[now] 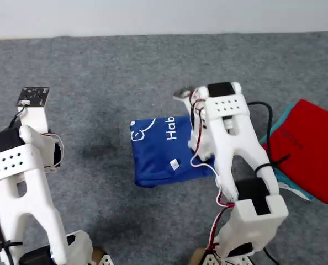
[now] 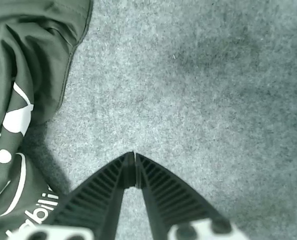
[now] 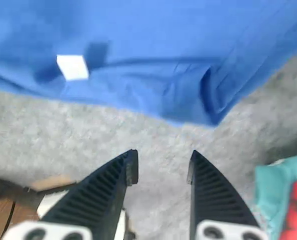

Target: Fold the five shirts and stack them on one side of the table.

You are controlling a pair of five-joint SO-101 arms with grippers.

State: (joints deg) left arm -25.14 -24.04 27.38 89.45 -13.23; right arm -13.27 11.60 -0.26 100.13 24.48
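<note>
Surface: grey carpeted table [image 1: 98,72] against a pale wall. Bearings below are read on the high view, with 12 o'clock toward the wall.

1. The blue shirt [image 1: 164,152] lies folded flat near the table's centre. Its near edge runs roughly from 9 to 3 o'clock, and a white tag [image 3: 72,66] sits on top close to that edge.
2. The stack, a red shirt [image 1: 310,146] on a teal shirt [image 3: 271,187], lies at 3 o'clock of the blue shirt, with bare carpet between them.
3. Right gripper [image 3: 162,170]: jaws moderately apart with nothing between them, over carpet just off the blue shirt's near edge. The shirt lies at 12 o'clock of the tips. The right arm [image 1: 230,127] overhangs the shirt's 3 o'clock side.
4. Left gripper [image 2: 134,167]: jaws closed tip to tip on nothing, over bare carpet. A crumpled dark shirt [image 2: 28,75] lies beside it. The left arm [image 1: 20,165] stands at the table's 9 o'clock side, well apart from the blue shirt.

Assessment: the blue shirt appears ready to go onto the stack. Your right arm is the nearer to both. You would advance toward 12 to take the near edge, then carry toward 3. A grip on one layer alone may open the fold.
</note>
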